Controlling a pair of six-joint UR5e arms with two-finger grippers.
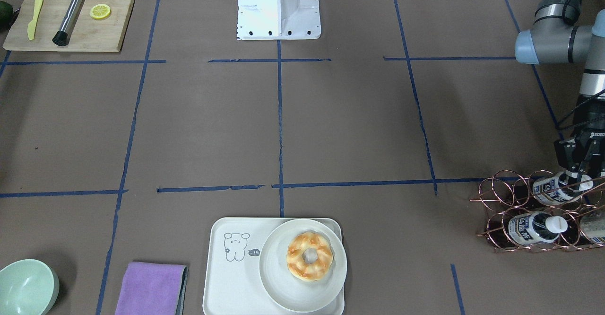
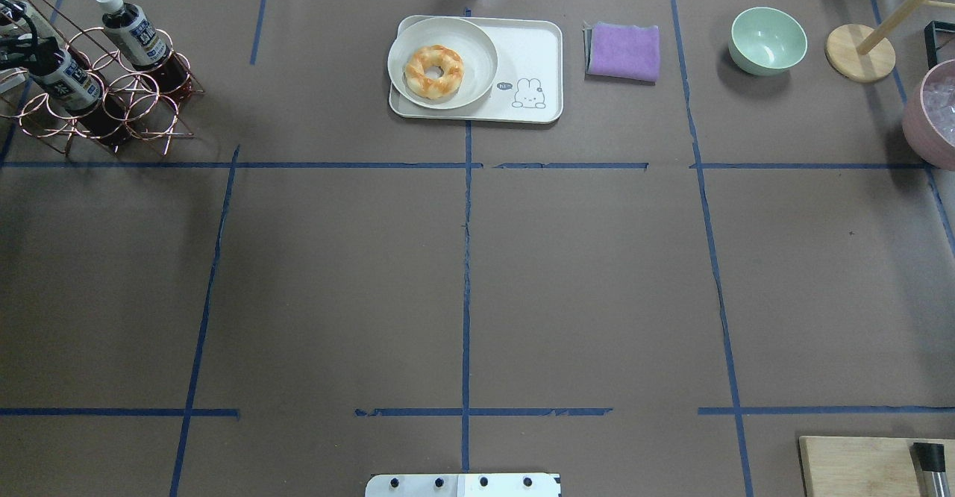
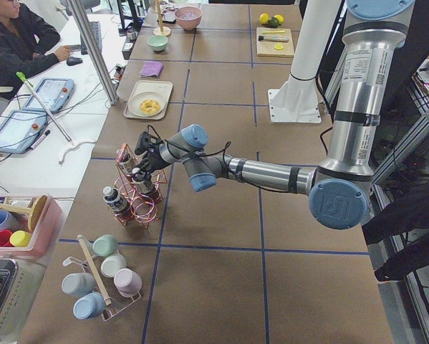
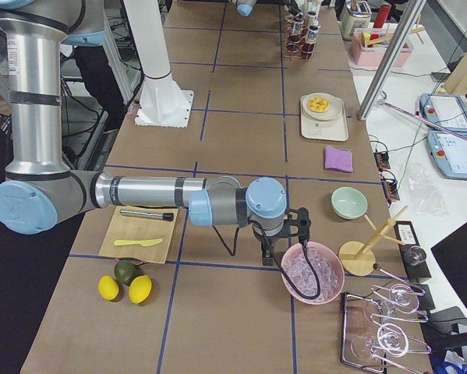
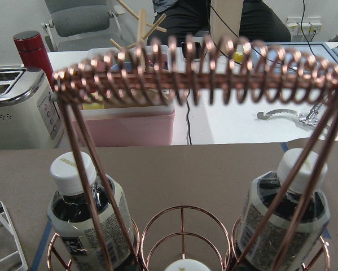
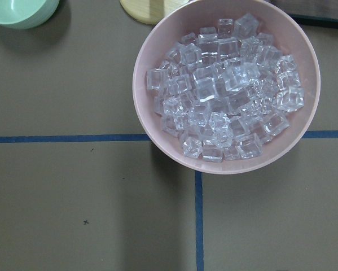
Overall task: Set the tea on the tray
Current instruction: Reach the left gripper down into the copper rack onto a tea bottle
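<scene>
Three tea bottles stand in a copper wire rack [image 1: 501, 211] at the table's left end. One tea bottle [image 1: 550, 188] sits under my left gripper [image 1: 580, 172], whose fingers look open on either side of its white cap. Another tea bottle [image 1: 530, 226] stands beside it. The left wrist view looks through the rack at two bottles [image 5: 84, 220] and a cap [image 5: 183, 265] at the bottom edge. The cream tray [image 1: 231, 286] lies at the table's far middle and carries a round plate [image 1: 283, 293] with a doughnut [image 1: 309, 256]. My right gripper [image 4: 284, 253] hangs over a pink ice bowl; it is open.
A purple cloth [image 1: 151, 289] and a green bowl [image 1: 26, 289] lie beside the tray. A wooden board [image 1: 71, 40] with a knife, a metal rod and a lemon slice sits near the robot's right. The pink bowl of ice [image 6: 225, 90] and a wooden stand [image 2: 859, 52] are at the right end.
</scene>
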